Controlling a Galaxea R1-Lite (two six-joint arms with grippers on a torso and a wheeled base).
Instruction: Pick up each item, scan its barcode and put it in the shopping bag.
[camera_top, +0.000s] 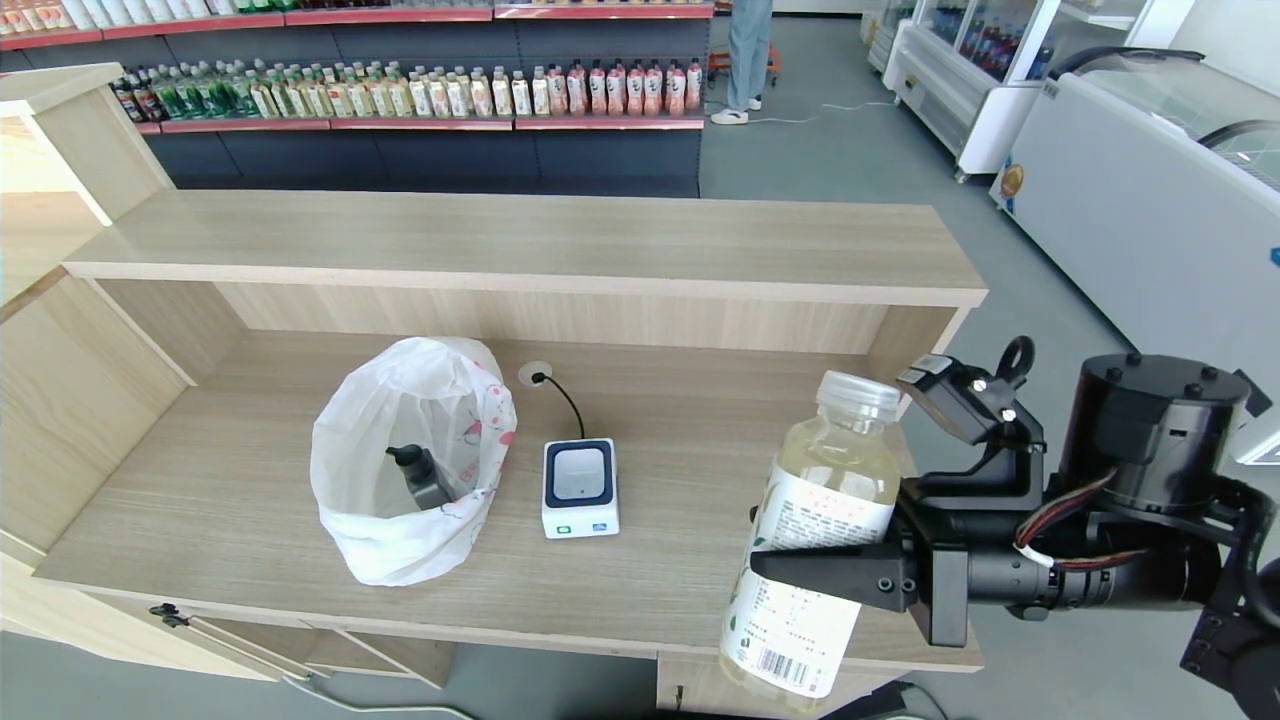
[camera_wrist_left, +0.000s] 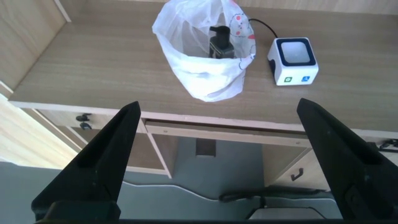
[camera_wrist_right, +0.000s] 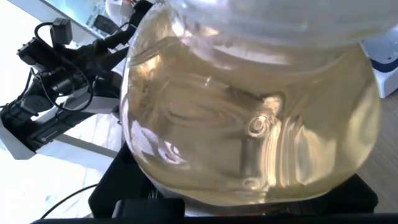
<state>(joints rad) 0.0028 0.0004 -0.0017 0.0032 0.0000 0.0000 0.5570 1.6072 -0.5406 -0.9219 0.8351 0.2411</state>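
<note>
Two fingers (camera_top: 835, 578) of the right gripper (camera_top: 790, 568) clamp the bottle (camera_top: 835, 490) of pale yellow liquid across its white label. They hold it tipped well over at the front right corner of the tabletop (camera_top: 250, 480), cap on, with the barcode (camera_top: 782, 668) low on the label. The left gripper (camera_wrist_left: 217, 168) hangs off the tabletop's front edge, fingers (camera_wrist_left: 99, 168) wide apart and holding nothing. Farther in, the scanner (camera_top: 580, 487) sits just beside the open white shopping bag (camera_top: 400, 540), which holds a dark item (camera_top: 422, 480), possibly a pump bottle.
</note>
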